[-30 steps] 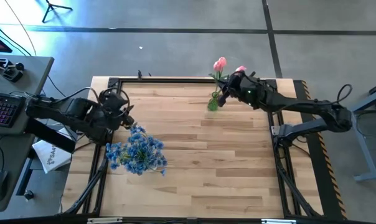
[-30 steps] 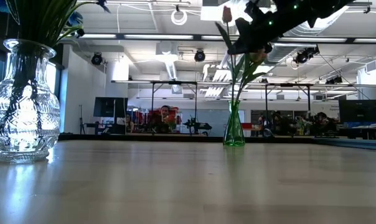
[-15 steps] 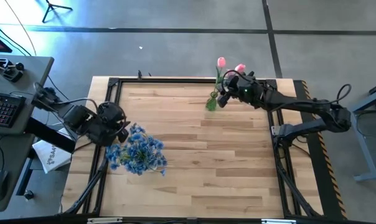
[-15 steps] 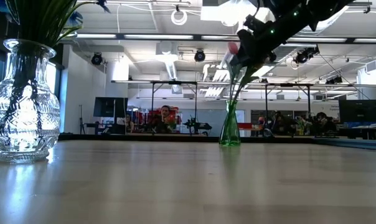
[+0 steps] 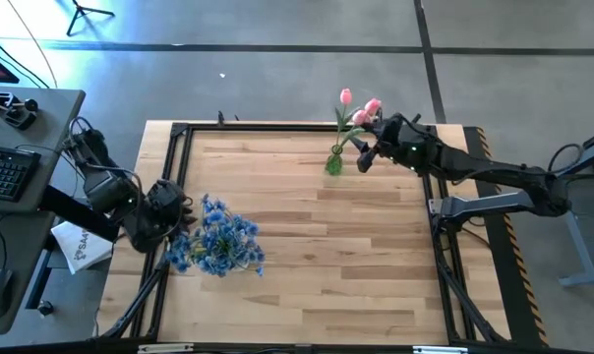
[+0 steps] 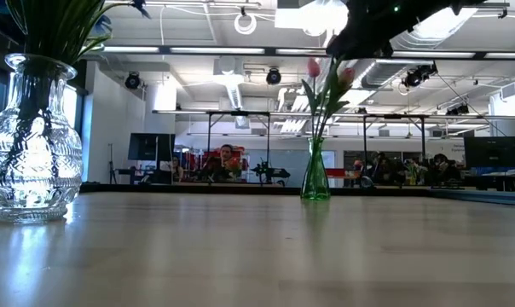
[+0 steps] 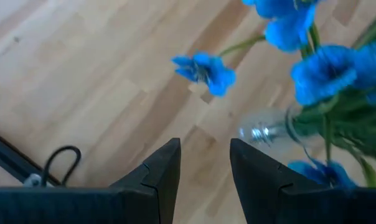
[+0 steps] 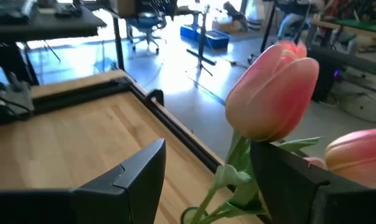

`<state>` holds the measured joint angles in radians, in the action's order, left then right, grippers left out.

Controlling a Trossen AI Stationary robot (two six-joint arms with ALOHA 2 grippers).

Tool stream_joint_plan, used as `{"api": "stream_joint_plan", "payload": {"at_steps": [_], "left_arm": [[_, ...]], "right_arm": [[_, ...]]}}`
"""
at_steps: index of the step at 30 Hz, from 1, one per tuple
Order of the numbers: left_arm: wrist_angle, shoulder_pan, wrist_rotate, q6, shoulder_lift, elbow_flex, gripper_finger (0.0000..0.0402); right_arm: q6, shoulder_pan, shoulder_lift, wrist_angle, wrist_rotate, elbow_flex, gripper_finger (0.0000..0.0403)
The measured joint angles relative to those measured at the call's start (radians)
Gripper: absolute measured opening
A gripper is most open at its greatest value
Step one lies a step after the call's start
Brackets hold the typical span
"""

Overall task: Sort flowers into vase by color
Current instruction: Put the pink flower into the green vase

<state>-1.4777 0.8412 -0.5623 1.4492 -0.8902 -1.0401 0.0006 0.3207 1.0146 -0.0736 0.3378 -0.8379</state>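
A slim green vase [image 5: 334, 163] stands near the table's far edge and holds pink tulips [image 5: 361, 110] by their stems. In the low view the vase [image 6: 315, 175] is upright with the tulip heads [image 6: 326, 72] leaning above it. My right gripper [image 5: 372, 151] hovers open just right of the tulips; in its wrist view a tulip head [image 8: 272, 93] stands by one finger, with the gripper [image 8: 206, 149] spread wide. A clear glass vase [image 6: 31, 153] at the near left holds blue flowers [image 5: 216, 241]. My left gripper [image 5: 172, 211] hangs open to their left, nothing between its fingers [image 7: 205, 146]. My right gripper stands open with one finger [image 8: 281, 168] right beside a tulip's stem and head. I cannot tell whether the finger touches the flower. The tulip stands in the green vase, not lifted.
A black frame [image 5: 179, 133] runs around the wooden tabletop. The middle and near right of the table are bare wood [image 5: 356, 265]. A desk with a keyboard [image 5: 2, 167] stands off the left edge. The room shows beyond the far edge.
My right gripper has opened and is still right beside the pink tulips; the tulips now lean free in the green vase. My left gripper has moved toward the table's near edge, closer to the blue flowers.
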Motion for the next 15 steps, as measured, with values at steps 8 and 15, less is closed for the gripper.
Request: {"api": "stream_joint_plan", "payload": {"at_steps": [8, 15], "left_arm": [[-0.027, 0.180, 0.121, 0.154, -0.040, 0.000, 0.0129], [-0.082, 0.276, 0.181, 0.278, -0.173, 0.001, 0.0129]], "right_arm": [[0.019, -0.084, -0.104, -0.064, 0.000, 0.000, 0.0231], [0.020, -0.161, -0.111, -0.071, 0.000, 0.000, 0.0231]]}}
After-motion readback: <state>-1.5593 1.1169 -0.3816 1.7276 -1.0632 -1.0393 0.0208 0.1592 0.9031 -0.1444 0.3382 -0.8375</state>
